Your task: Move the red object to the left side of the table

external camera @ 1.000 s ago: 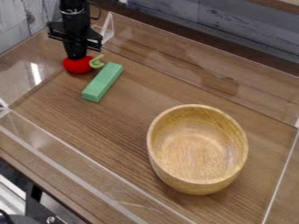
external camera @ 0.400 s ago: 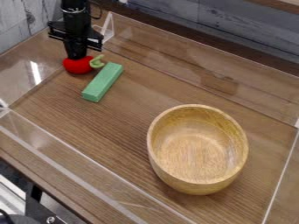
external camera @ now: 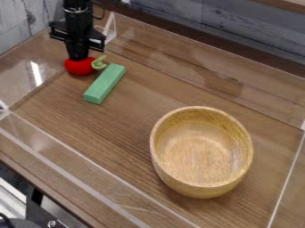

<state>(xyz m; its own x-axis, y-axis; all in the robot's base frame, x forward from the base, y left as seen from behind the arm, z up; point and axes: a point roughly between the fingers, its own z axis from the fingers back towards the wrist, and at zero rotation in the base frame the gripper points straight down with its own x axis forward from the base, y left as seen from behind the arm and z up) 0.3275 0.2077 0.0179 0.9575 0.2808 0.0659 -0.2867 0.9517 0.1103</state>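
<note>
The red object [external camera: 77, 65], a small round toy fruit with a light green leafy end, lies at the far left of the dark wood-grain table [external camera: 191, 85]. My black gripper [external camera: 80, 56] points straight down onto it. The fingers are closed around the fruit's top and hide its upper part. The fruit looks to be resting on the tabletop.
A green rectangular block [external camera: 103, 84] lies just right of and in front of the fruit. A large wooden bowl [external camera: 201, 150] stands at the near right. Low clear acrylic walls [external camera: 24, 67] border the table.
</note>
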